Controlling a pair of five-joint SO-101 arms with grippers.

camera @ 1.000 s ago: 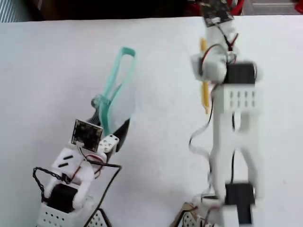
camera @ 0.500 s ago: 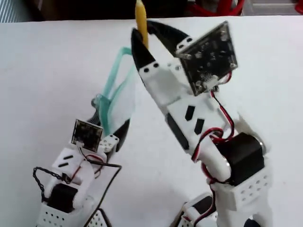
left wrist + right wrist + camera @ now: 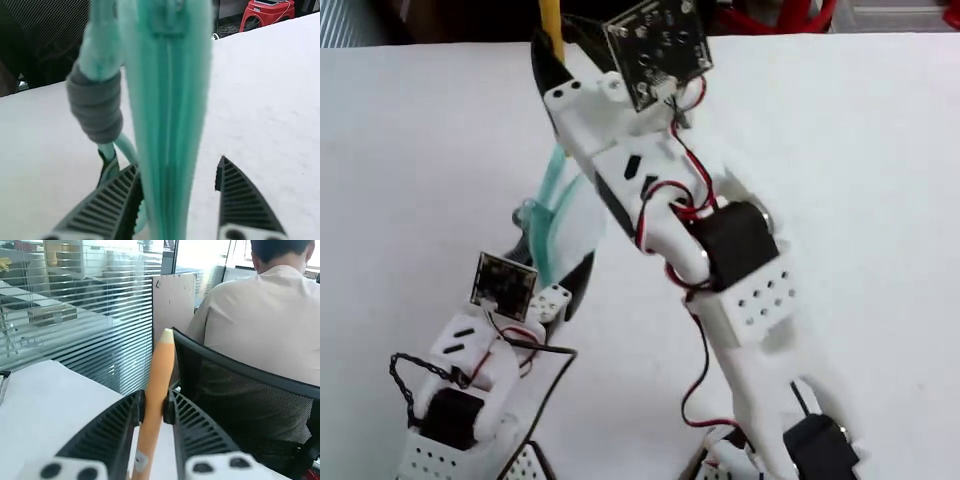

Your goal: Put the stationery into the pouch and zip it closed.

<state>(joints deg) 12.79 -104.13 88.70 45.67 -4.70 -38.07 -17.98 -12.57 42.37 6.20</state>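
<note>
The right fingers [image 3: 200,426] clamp a long orange-yellow pencil [image 3: 161,365] above the clear, teal-zipped plastic pouch [image 3: 576,218] on the white table [image 3: 420,150]; the left fingers [image 3: 112,200] stand apart around its zip edge.

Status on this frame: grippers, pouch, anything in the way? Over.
Left gripper open, astride pouch zip edge. Right gripper shut on pencil, high above table. No obstruction seen.

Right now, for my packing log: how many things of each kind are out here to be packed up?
clear pouch with a teal zipper: 1
yellow-orange pencil, held in the right gripper: 1
Total: 2
</note>
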